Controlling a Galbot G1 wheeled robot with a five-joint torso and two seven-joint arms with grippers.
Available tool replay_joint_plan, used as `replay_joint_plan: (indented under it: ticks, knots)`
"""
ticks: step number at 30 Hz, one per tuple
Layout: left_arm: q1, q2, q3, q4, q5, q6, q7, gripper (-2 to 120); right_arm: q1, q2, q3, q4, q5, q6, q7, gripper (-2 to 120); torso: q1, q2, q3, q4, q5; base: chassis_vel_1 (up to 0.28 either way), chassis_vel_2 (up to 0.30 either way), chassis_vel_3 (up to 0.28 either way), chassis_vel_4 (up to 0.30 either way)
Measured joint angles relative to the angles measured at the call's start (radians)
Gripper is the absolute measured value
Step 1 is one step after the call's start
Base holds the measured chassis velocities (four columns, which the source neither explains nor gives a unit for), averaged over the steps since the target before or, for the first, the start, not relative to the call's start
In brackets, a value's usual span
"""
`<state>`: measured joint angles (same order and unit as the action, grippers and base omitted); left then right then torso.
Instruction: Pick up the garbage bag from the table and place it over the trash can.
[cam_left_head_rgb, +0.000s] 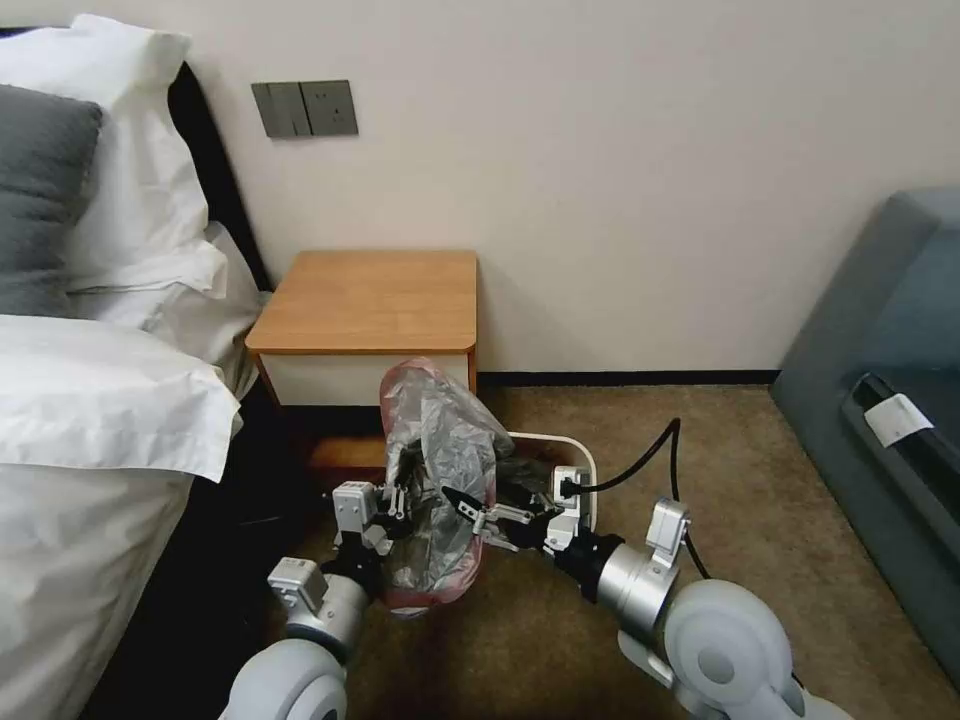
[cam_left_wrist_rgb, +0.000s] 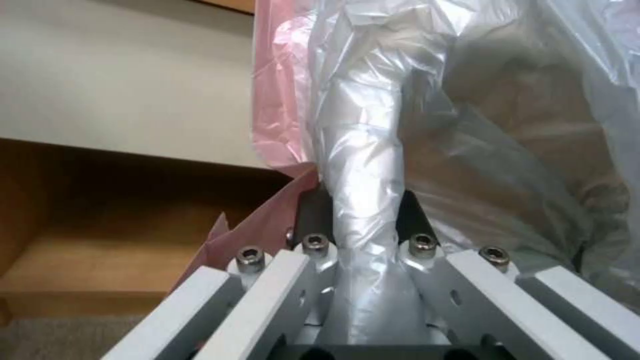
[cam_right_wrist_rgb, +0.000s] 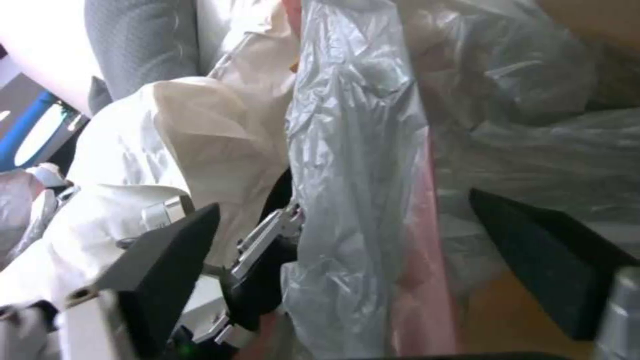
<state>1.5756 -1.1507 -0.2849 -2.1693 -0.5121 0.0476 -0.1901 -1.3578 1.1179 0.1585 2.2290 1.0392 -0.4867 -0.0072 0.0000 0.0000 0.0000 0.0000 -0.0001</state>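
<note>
1. Garbage bag (cam_left_head_rgb: 440, 470) is off the tabletop (cam_left_head_rgb: 370, 300), held upright in the air in front of the table's white drawer front, over the floor carpet (cam_left_head_rgb: 700, 470).
2. Bag is crinkled grey, translucent, with pinkish-red rim showing at its top and along its bottom edge.
3. Left gripper (cam_left_head_rgb: 398, 505) is at the bag's left side, low down; fingers (cam_left_wrist_rgb: 313, 210) closed on a bunched grey fold of the bag, clear in the left wrist view (cam_left_wrist_rgb: 367, 200).
4. Right gripper (cam_left_head_rgb: 468, 510) is at the bag's right side, pointing left toward it; fingers (cam_right_wrist_rgb: 167, 250) spread apart, with the hanging grey sheet and pink rim (cam_right_wrist_rgb: 360, 200) between them and no clamp on it.
5. The two grippers sit near each other, bag between them.
6. Trash can (cam_left_head_rgb: 570, 450) stands on the carpet just right of the bag, behind the right gripper; cream rolled rim visible, bag partly covers its left side, cannot tell if they touch.
7. Tabletop is against the wall, beside the bed (cam_left_head_rgb: 90, 400) on its left.
8. Black cable (cam_left_head_rgb: 650, 460) loops from the right wrist above the carpet.
</note>
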Motion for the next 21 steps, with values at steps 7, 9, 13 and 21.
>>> replay_joint_plan:
  ticks: [7, 9, 13, 21]
  knots:
    - [0.001, 0.002, -0.009, 0.004, -0.001, -0.001, 0.000, 5, 0.010, 0.005, -0.004, -0.004, 0.009, 0.004, 0.003, 72, 0.000, 0.000, 0.000, 0.0000, 0.0000, 0.000, 0.000, 0.000, 0.000]
    - [0.001, 0.003, -0.010, 0.005, -0.002, -0.002, 0.001, 5, 0.011, 0.005, -0.004, -0.004, 0.010, 0.004, 0.004, 67, 0.000, 0.000, 0.000, 0.0000, 0.0000, 0.000, 0.000, 0.000, 0.000]
    - [0.000, 0.003, -0.012, 0.012, -0.004, -0.003, 0.002, 5, 0.008, 0.004, -0.002, -0.001, 0.010, 0.007, 0.004, 52, 0.000, 0.000, 0.000, 0.0000, 0.0000, 0.000, 0.000, 0.000, 0.000]
    - [-0.003, -0.003, -0.008, 0.018, -0.005, -0.003, 0.005, 5, -0.008, 0.004, 0.005, 0.012, 0.008, 0.010, -0.001, 22, 0.000, 0.000, 0.000, 0.0000, 0.0000, 0.000, 0.000, 0.000, 0.000]
